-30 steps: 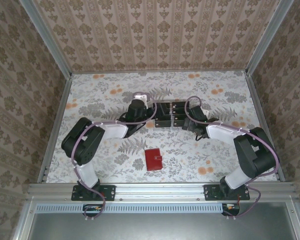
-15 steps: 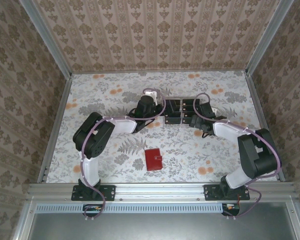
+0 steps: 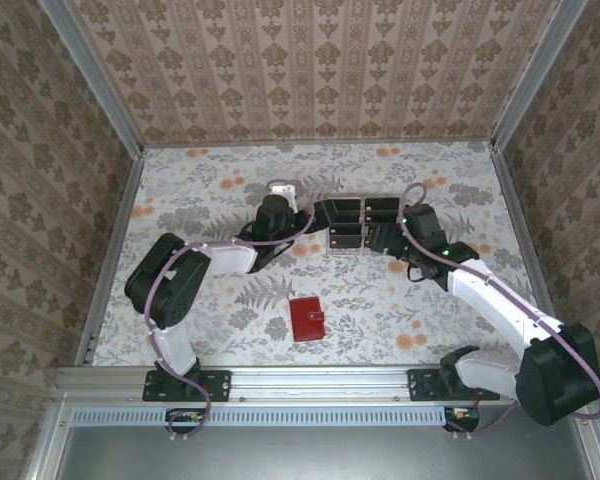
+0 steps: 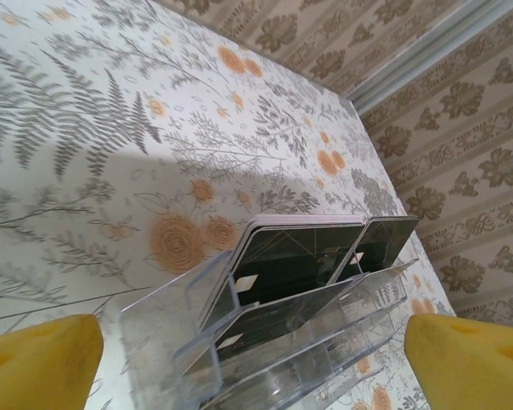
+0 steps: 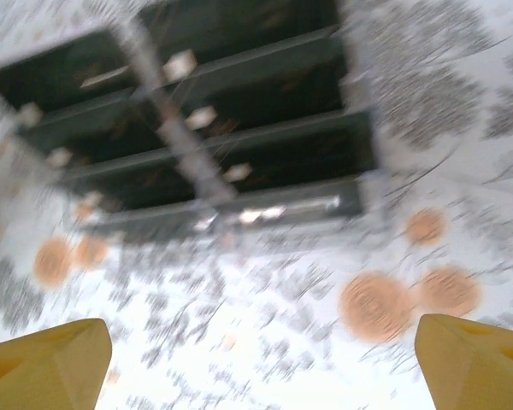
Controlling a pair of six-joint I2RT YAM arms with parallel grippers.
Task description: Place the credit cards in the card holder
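Observation:
The clear plastic tray (image 3: 348, 245) stands at mid-table and holds several dark credit cards (image 3: 380, 210) in its slots. My left gripper (image 3: 315, 215) is at the tray's left end, open. In the left wrist view the tray (image 4: 154, 342) lies between the yellow fingertips (image 4: 43, 363) of the left gripper (image 4: 256, 367), with the cards (image 4: 295, 256) upright in it. My right gripper (image 3: 385, 238) sits at the tray's right front, open. The right wrist view is blurred: the right gripper (image 5: 261, 363) is over bare tabletop, the cards (image 5: 239, 94) ahead of it. The red card holder (image 3: 306, 319) lies shut, nearer the arms.
The floral tabletop (image 3: 220, 300) is walled on three sides by patterned panels (image 3: 310, 70). A metal rail (image 3: 320, 380) runs along the near edge. The right arm's elbow (image 3: 560, 370) hangs over the near right corner.
The right arm has stretched out, its elbow swinging down to the near right corner. The left arm has drawn back a little to the left. The card holder has not moved.

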